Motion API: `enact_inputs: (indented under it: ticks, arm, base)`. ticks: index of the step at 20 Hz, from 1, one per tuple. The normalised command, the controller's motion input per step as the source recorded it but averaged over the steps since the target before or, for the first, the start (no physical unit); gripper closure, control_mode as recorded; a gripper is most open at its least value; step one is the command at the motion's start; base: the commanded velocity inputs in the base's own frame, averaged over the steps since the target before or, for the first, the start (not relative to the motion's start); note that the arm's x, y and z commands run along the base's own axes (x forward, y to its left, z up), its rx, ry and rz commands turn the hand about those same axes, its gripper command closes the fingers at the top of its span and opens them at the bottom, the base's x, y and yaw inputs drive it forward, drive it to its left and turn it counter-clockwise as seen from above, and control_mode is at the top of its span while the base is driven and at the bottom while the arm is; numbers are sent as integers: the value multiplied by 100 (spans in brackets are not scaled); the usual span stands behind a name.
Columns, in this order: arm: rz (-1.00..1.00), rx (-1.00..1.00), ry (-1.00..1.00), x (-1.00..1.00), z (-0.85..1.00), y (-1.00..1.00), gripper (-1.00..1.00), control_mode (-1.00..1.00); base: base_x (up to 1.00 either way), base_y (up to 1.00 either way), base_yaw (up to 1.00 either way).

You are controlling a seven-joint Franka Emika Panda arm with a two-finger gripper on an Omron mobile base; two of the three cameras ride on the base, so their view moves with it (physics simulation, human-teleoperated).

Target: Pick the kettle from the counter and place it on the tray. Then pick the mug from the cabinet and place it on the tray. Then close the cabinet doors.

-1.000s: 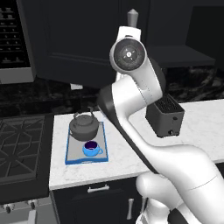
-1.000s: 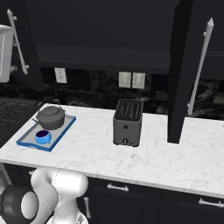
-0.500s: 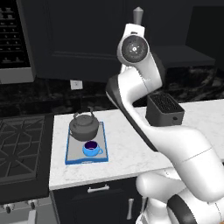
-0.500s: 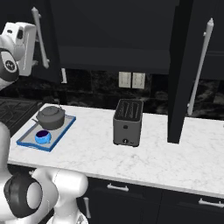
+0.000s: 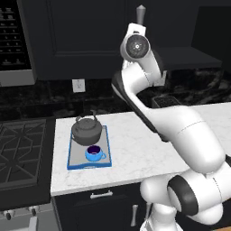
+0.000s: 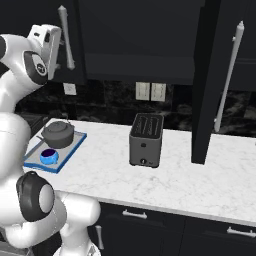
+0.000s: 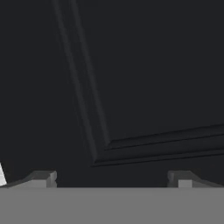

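Pincer (image 7: 111, 177) spread wide and empty, tips close against a black panelled door (image 7: 144, 78), I can see its moulding corner right ahead. From the right base camera I've got the hand up high beside the left door (image 6: 75, 40), next to its silver bar handle (image 6: 65, 37). The other door (image 6: 210, 80) stands swung out over the bench (image 6: 200, 175), edge toward me, clearly open. Down below, the kettle (image 5: 87, 130) and the mug (image 5: 93, 154) both sit on the tray (image 5: 72, 160), so I judge only the closing is left. Risk now: my tips skid across the flat panel, or I shove off-axis and the door barely swings. Sweeping back low could also clip the toaster (image 6: 146, 139).
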Motion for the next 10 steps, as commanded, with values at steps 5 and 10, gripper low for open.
enact_inputs:
  ticks: [5,10]
  arm:
    - [8,0,0,92,-44,1,-100,-100]
    - [12,0,0,69,-21,8,-100,-100]
  base:
    - [0,0,0]
    - [0,0,0]
